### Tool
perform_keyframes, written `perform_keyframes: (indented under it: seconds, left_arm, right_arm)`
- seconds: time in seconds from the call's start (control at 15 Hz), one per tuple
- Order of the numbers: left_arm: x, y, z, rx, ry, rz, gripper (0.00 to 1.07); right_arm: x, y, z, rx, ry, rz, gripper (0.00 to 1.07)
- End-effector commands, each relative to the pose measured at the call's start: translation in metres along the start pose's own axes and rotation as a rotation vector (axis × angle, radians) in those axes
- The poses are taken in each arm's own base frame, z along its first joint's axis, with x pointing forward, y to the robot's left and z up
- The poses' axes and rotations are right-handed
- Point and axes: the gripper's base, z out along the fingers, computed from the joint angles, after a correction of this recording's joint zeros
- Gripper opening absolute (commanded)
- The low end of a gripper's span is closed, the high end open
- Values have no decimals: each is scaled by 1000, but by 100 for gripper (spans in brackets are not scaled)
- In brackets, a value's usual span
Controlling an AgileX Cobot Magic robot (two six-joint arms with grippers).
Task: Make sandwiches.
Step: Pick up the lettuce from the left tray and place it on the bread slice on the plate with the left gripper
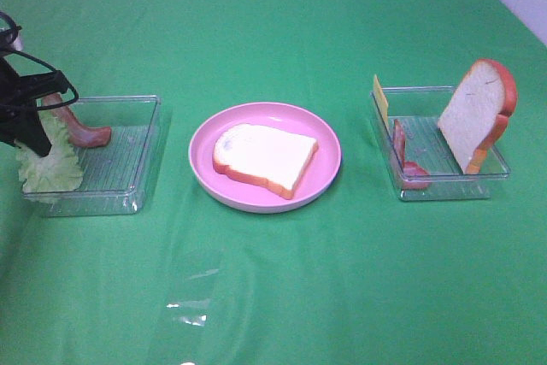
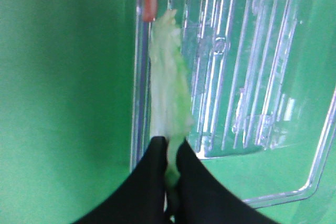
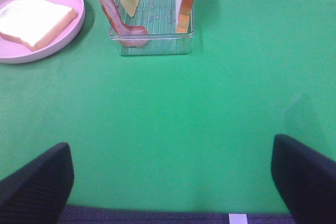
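Observation:
A white bread slice (image 1: 265,156) with an orange-brown crust lies flat on the round pink plate (image 1: 256,114) at the table's middle. At the far left, my left gripper (image 1: 30,130) is shut on a pale green lettuce leaf (image 1: 51,164) at the left end of a clear tray (image 1: 128,156). In the left wrist view the black fingers (image 2: 152,182) pinch the lettuce (image 2: 168,98) by its edge. A bacon strip (image 1: 84,132) leans in that tray. My right gripper (image 3: 170,182) stands open over bare cloth, nothing between its fingers (image 3: 37,182).
The clear tray on the right (image 1: 444,179) holds an upright bread slice (image 1: 479,113), a yellow cheese slice (image 1: 380,100) and a bacon strip (image 1: 406,156). The right wrist view shows this tray (image 3: 152,40) and the plate (image 3: 52,45) ahead. Green cloth covers the table.

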Motion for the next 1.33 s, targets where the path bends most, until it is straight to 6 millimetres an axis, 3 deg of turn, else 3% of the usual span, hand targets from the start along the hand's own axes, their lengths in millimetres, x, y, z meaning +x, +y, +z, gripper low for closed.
perform_keyframes:
  seconds: [0.07, 0.4, 0.53, 0.67, 0.73, 1.0, 1.27, 1.33]
  left_arm:
    - [5, -6, -1, 42, 40, -27, 0]
    - [9, -25, -16, 76, 6, -1, 0]
    - [10, -46, -25, 101, -28, 56, 0]
    - [6, -73, -38, 131, -77, 112, 0]
    - [0, -109, -54, 212, -137, 164, 0]
    - [2, -169, -68, 331, -240, 249, 0]
    - [18, -215, -45, 414, -241, 279, 0]
    - [30, -235, -25, 456, -182, 291, 0]
  right_arm:
    - [3, 0, -3, 4, -33, -6, 97]
    - [3, 0, -3, 4, -33, -6, 97]
    - [3, 0, -3, 4, -33, -6, 97]
    - [3, 0, -3, 4, -33, -6, 97]
    - [3, 0, -3, 4, -33, -6, 97]
    - [3, 0, -3, 4, -33, -6, 97]
    - [3, 0, -3, 4, -33, -6, 97]
    - [3, 0, -3, 4, -33, -6, 97]
